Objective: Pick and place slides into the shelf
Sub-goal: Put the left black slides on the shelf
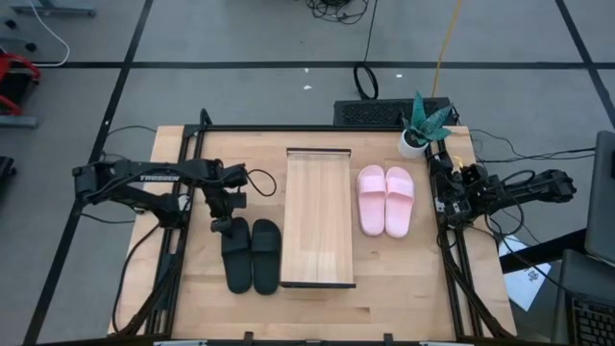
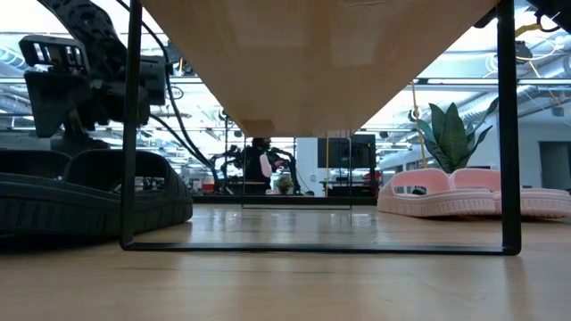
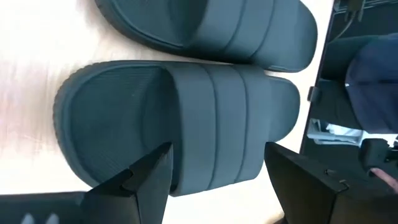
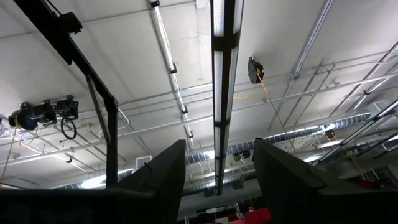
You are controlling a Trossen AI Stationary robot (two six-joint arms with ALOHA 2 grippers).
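Observation:
Two black slides (image 1: 252,256) lie side by side on the table, left of the shelf (image 1: 319,231). Two pink slides (image 1: 385,200) lie soles down on the shelf's right. My left gripper (image 1: 229,227) hangs open, tilted down over the far end of the left black slide (image 3: 186,118). Its fingers stand on either side of that slide's wide strap (image 3: 217,112), and no touch shows. The second black slide (image 3: 211,25) lies just beyond. My right gripper (image 4: 217,186) is open at the table's right edge, pointing up at the ceiling.
A potted plant (image 1: 420,125) stands at the far right corner, behind the pink slides (image 2: 473,192). The shelf's thin dark legs (image 2: 132,125) rest on the table between the two pairs. There is bare tabletop (image 1: 317,312) along the near edge.

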